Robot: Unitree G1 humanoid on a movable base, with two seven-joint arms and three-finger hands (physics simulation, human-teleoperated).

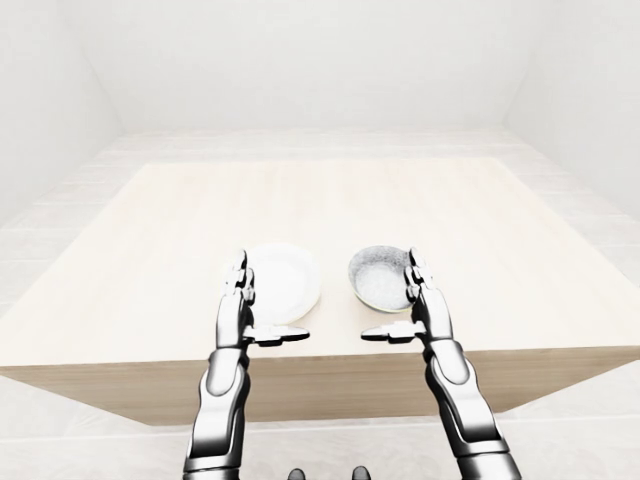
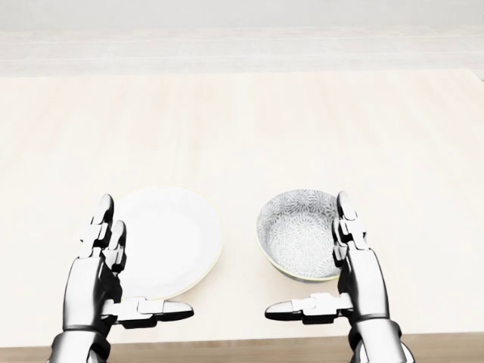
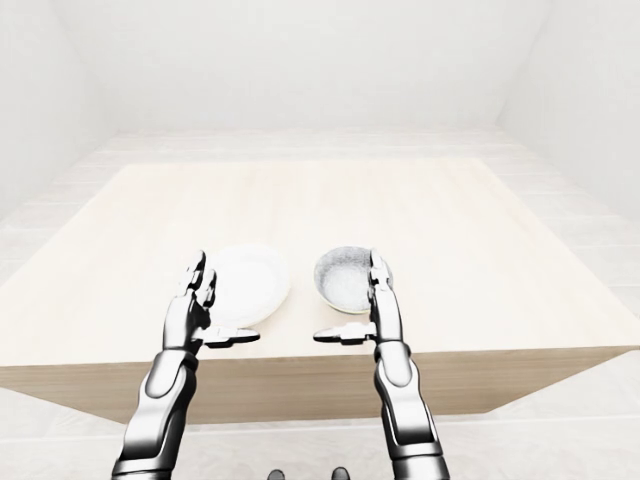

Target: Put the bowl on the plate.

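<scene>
In the left-eye view, the bowl [image 1: 381, 275] is seen on the table [image 1: 480, 220] just to the right of the plate [image 1: 282, 281], the two close but apart; nothing has been lifted, so the approach to the grasp is judged to be the step in hand. In the head view, the right hand [image 2: 349, 265] is held spread at the bowl's right rim, grasping nothing, while the left hand [image 2: 106, 265] is spread over the plate's left edge, likewise empty. In the right-eye view, the same layout is shown. The bowl must next be gripped by the right fingers, raised clear, and carried leftward over the plate.
</scene>
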